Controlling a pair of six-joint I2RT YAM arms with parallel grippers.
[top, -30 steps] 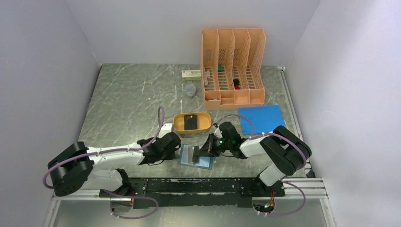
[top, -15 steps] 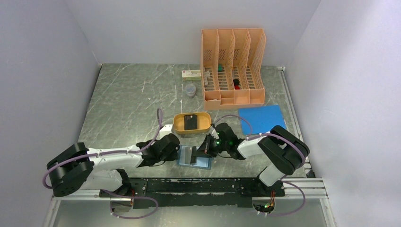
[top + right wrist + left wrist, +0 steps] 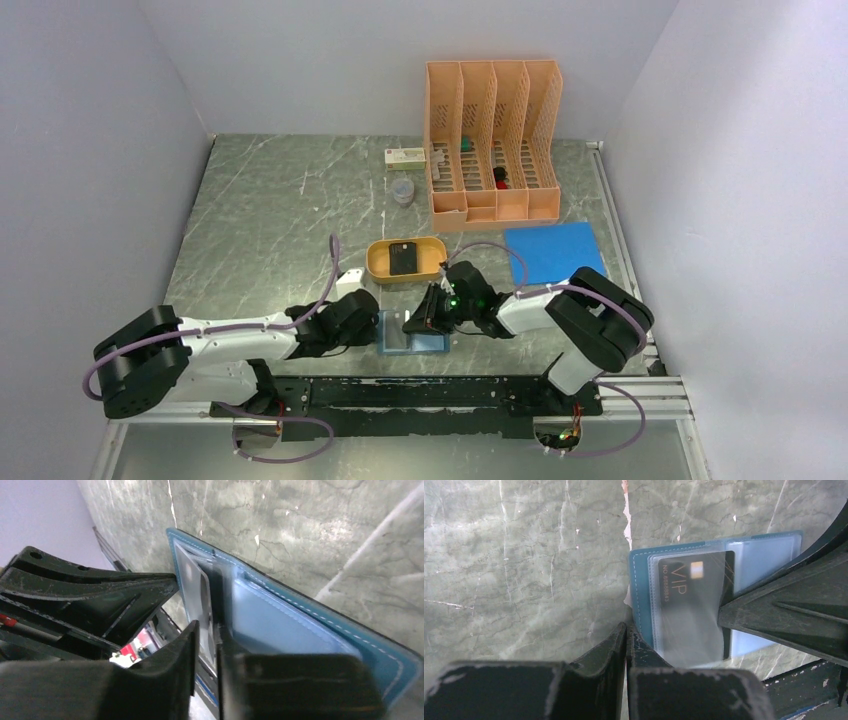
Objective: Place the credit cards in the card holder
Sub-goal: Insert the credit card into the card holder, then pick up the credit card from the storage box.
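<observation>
At the right gripper, lower centre of the overhead view: jaws a narrow slit apart, set astride the edge of a clear sleeve and the thin black rectangular credit card inside it. Cannot tell whether the pads press on that edge or merely flank it. Shows in the left wrist view as a dark finger at the right of the frame, touching the card's right edge.

At the left gripper, just left of the other: jaws pressed together, no gap between them. Meets the left edge of the small teal-blue leather-like book-style card holder at bottom centre of the left wrist view. Cannot tell whether any of that edge is pinched.

As for the card holder: lies open and flat on the grey-green marbled table top, between the two grippers. As for the credit card: sits behind the clear pocket on the left half of the holder, "VIP" printed near its upper left corner.

Further up the overhead view: an orange oval plastic tray, near the holder but apart from it, with a second dark card lying inside. To the right, a flat bright-blue sheet. At the top, an orange slotted plastic file rack.
</observation>
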